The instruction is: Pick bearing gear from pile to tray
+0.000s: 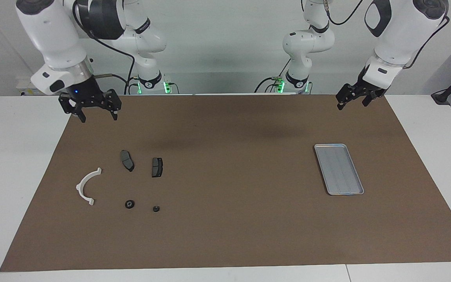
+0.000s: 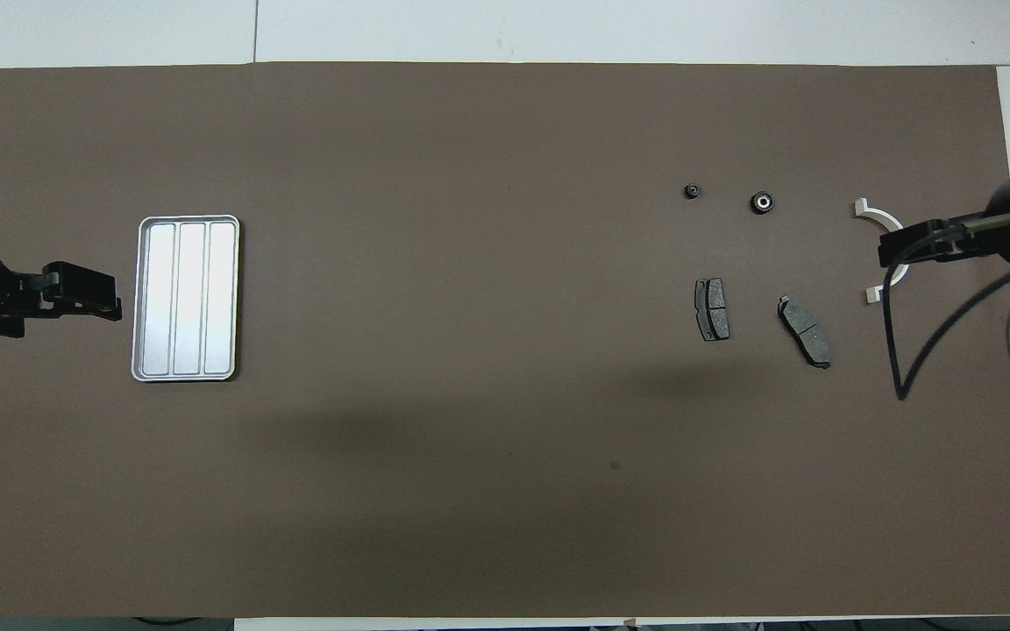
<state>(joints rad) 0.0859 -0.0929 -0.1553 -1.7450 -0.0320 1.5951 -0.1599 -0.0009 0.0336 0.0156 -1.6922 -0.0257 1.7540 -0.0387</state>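
Bearing gear [image 1: 129, 204]: small black ring w/ pale centre; both arms' jaws spread, holding nothing.

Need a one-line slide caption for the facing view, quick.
Both grippers, right and left, hang open above the mat; tray empty, small parts untouched.

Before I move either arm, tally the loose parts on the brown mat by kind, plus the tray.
White half-ring bracket: 1
Dark grey brake pads: 2
Small black round pieces: 2
Silver tray, nothing in it: 1
Total: 6
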